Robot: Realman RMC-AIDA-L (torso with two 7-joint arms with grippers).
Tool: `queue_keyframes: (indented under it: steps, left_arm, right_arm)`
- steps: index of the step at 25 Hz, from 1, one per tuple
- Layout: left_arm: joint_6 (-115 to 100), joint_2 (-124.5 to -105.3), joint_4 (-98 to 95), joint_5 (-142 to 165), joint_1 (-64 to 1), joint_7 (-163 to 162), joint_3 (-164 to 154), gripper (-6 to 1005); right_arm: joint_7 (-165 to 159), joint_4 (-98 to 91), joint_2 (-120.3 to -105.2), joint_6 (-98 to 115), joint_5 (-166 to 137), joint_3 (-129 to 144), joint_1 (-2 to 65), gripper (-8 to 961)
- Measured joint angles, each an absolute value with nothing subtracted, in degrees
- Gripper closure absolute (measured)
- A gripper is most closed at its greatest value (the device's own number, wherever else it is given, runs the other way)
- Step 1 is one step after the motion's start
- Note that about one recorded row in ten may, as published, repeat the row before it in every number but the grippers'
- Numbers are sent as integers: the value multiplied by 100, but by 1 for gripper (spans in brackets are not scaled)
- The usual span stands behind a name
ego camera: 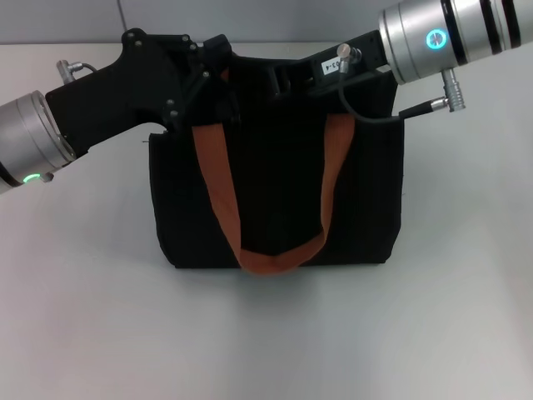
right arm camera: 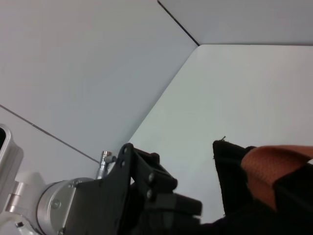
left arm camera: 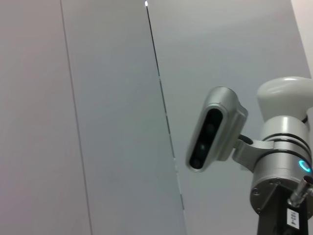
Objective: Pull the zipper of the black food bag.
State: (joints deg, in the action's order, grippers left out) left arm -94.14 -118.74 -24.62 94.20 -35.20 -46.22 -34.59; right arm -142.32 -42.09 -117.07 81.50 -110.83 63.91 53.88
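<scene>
The black food bag [ego camera: 279,200] stands on the white counter [ego camera: 83,317]. Both arms reach its top edge. I cannot tell if the left end effector [ego camera: 218,79] or right end effector [ego camera: 287,77] grips anything.

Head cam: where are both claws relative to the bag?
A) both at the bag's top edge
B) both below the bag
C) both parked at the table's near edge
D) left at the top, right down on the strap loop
A: the left claw and right claw meet over the top edge of the bag, well above the hanging strap.
</scene>
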Motion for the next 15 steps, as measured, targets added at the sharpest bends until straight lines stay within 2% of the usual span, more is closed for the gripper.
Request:
queue_keyframes:
  steps: [6, 11, 15]
  left_arm:
    - [-9412, -11854, -2461, 9343, -3385, -4621, -3326, 946]
    - [-9371, -11849, -2461, 9315, -3305, -4592, -3313, 944]
    - [-9394, -11847, -2461, 9315, -3248, -4579, -3315, 942]
  right_arm:
    - [-14129, -4219, -11710, 8143, -11083, 6367, 5323, 726]
    - [-14102, -4245, -11725, 8147, -11082, 6373, 5302, 902]
    - [-14076, -4270, -11728, 8164, -11078, 6364, 5288, 902]
